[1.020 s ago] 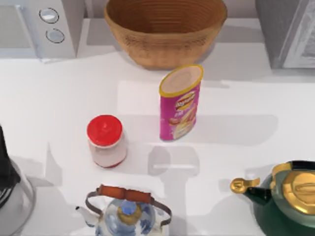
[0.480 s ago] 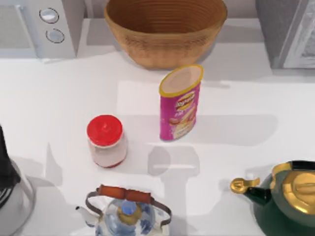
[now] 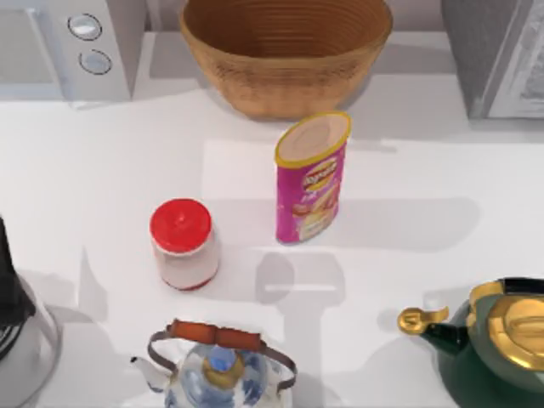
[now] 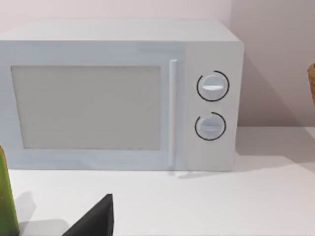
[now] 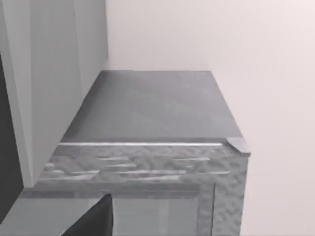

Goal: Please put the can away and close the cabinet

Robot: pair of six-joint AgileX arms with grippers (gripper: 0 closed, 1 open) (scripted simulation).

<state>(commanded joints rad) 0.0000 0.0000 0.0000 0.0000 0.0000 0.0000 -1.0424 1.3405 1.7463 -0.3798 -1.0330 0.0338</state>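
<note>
The can [image 3: 311, 183] is a tall pink tube with a yellow rim. It stands upright mid-table, in front of the basket, and nothing touches it. The grey cabinet [image 3: 497, 55] stands at the back right corner; its stone-like top and upper front edge [image 5: 147, 152] are close in the right wrist view. Whether its door stands open I cannot tell. A dark part of my left gripper [image 4: 93, 221] faces the microwave at the back left. A dark part of my right gripper [image 5: 91, 219] hangs high in front of the cabinet.
A wicker basket [image 3: 285, 51] sits at the back centre and a white microwave [image 3: 68, 47] at the back left. A red-lidded jar [image 3: 183, 244] stands left of the can. A blue-white teapot [image 3: 219, 365], a green-gold kettle [image 3: 493, 340] and a dark-and-chrome vessel [image 3: 21, 331] line the front.
</note>
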